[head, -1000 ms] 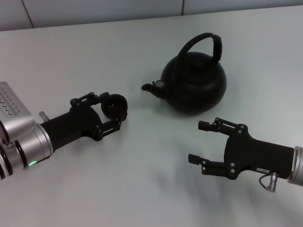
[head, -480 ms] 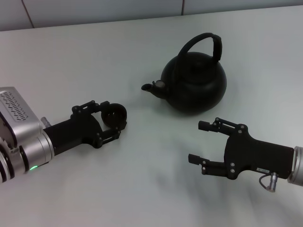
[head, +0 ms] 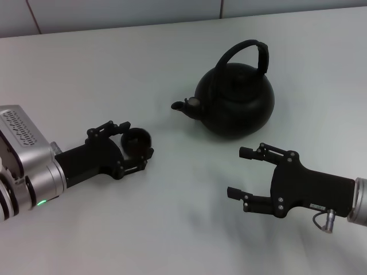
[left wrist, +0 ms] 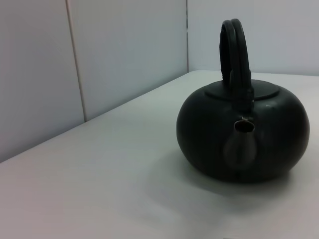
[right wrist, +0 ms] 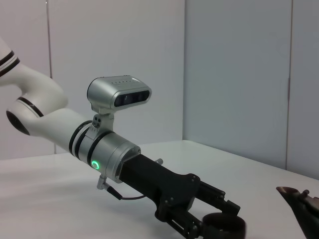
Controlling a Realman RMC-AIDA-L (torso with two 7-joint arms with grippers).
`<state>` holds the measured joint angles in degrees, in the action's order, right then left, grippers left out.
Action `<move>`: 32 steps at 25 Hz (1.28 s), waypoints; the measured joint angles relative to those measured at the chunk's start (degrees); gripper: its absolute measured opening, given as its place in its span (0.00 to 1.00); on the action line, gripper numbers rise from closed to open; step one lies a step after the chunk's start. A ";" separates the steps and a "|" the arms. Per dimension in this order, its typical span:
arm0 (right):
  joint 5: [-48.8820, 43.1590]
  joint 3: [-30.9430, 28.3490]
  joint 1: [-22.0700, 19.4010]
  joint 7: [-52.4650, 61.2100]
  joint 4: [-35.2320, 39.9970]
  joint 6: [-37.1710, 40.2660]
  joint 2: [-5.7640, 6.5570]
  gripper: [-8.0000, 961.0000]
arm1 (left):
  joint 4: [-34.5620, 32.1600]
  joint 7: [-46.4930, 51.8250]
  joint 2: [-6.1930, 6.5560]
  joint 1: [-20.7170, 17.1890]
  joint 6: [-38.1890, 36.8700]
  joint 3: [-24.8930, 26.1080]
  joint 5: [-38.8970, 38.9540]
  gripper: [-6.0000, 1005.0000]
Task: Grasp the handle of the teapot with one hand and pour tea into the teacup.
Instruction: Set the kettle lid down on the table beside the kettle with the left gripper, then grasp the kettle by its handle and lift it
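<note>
The matte-black teapot (head: 235,100) stands on the white table (head: 172,229), its spout (head: 182,106) pointing left and its arched handle (head: 252,48) upright over the lid. It stands in the right half of the left wrist view (left wrist: 244,132), with the handle (left wrist: 234,55) edge-on. My left gripper (head: 133,146) is shut on the small black teacup (head: 137,138), low and to the left of the spout. My right gripper (head: 237,172) is open and empty, in front of the teapot and apart from it. The right wrist view shows the teacup (right wrist: 224,226) in the left gripper.
A grey wall (head: 114,11) runs along the table's far edge. The left arm's silver wrist (head: 23,166) lies at the left edge. The right arm (head: 321,195) comes in from the lower right. The spout tip (right wrist: 299,199) shows at the edge of the right wrist view.
My left gripper has moved the teacup slightly down and back toward me. The right gripper and the teapot have stayed in place.
</note>
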<state>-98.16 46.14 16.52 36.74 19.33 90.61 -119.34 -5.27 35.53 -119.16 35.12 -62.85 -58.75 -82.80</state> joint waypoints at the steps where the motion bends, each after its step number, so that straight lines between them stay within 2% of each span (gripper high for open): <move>1: 0.00 0.00 0.00 0.00 0.00 0.00 0.00 0.82 | 0.00 0.01 0.00 0.01 0.00 0.00 0.01 0.78; 6: 0.00 0.00 0.00 0.00 0.00 0.00 0.00 0.81 | -0.07 -0.01 -0.01 -0.14 -0.95 0.35 0.06 0.80; 10: -0.01 0.00 0.10 0.00 0.01 -0.01 0.00 0.81 | -1.95 -0.01 0.05 -1.87 -4.47 2.19 0.38 0.80; 14: -0.01 0.01 0.35 0.00 0.01 0.00 0.03 0.80 | -8.51 2.32 0.56 -6.71 -11.07 2.87 0.40 0.80; 15: -0.01 0.00 0.37 0.00 0.02 -0.01 0.06 0.80 | -8.51 2.32 0.56 -6.71 -11.07 2.87 0.40 0.80; 18: -0.01 0.00 0.58 0.00 0.11 -0.12 0.08 0.80 | -16.14 6.92 1.35 -13.37 -18.40 2.84 0.03 0.80; 20: -0.01 0.00 0.73 0.00 0.10 -0.20 0.09 0.80 | -16.14 6.92 1.35 -13.37 -18.40 2.84 0.03 0.81; 21: -0.01 0.00 0.77 0.00 0.09 -0.21 0.09 0.80 | -20.92 10.02 2.71 -18.87 -24.21 2.89 -0.06 0.81; 24: -0.01 0.00 0.79 0.00 0.11 -0.12 0.09 0.79 | -21.65 11.50 4.87 -22.63 -29.25 4.61 0.04 0.80; 25: -0.01 0.00 0.79 0.00 0.12 -0.11 0.09 0.79 | -21.33 11.61 5.68 -23.84 -31.85 6.55 -0.13 0.80; 32: -0.01 0.00 0.79 0.00 0.08 -0.04 0.18 0.79 | -21.47 11.24 6.24 -24.97 -34.24 7.66 -0.69 0.80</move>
<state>-98.17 46.14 17.31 36.74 19.41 90.57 -119.16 -26.74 46.78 -112.92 10.15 -97.09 -51.09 -83.49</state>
